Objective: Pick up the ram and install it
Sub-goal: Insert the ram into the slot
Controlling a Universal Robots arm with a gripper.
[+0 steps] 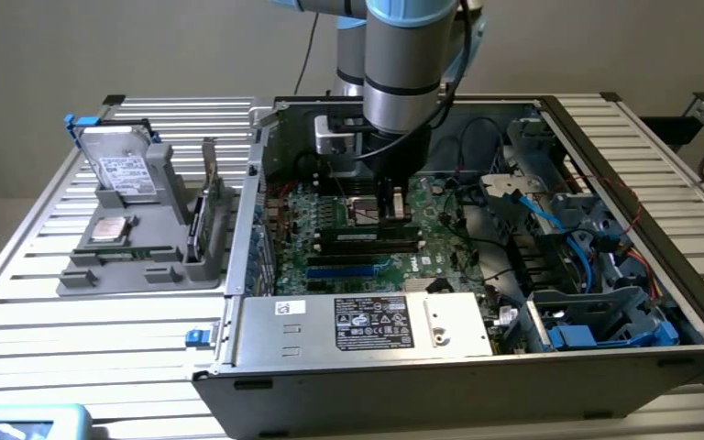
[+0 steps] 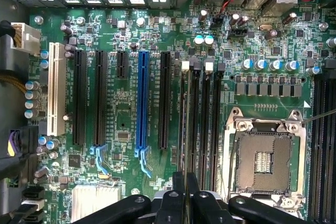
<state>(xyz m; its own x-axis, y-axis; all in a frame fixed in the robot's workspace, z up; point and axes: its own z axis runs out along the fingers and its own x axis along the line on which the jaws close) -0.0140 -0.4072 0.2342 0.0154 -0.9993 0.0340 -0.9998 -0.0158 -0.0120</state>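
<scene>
End effector (image 2: 185, 188): closed on the ram (image 2: 185, 129), which is gripped edge-on between its fingers.
Memory slots (image 2: 194, 114): just beneath it.
Care: the ram should be lined up parallel with one slot and pressed evenly.

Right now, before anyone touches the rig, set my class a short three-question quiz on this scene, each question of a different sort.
1. True or false: the processor socket on the motherboard is empty.
2. Multiple choice: the long slot among the black expansion slots is A) red, B) blue, C) yellow.
3. Short answer: what do the jaws of the gripper clamp, and above what does it hang?
Key: 1 true; 2 B; 3 the ram, seen edge-on, above the memory slots.
</scene>
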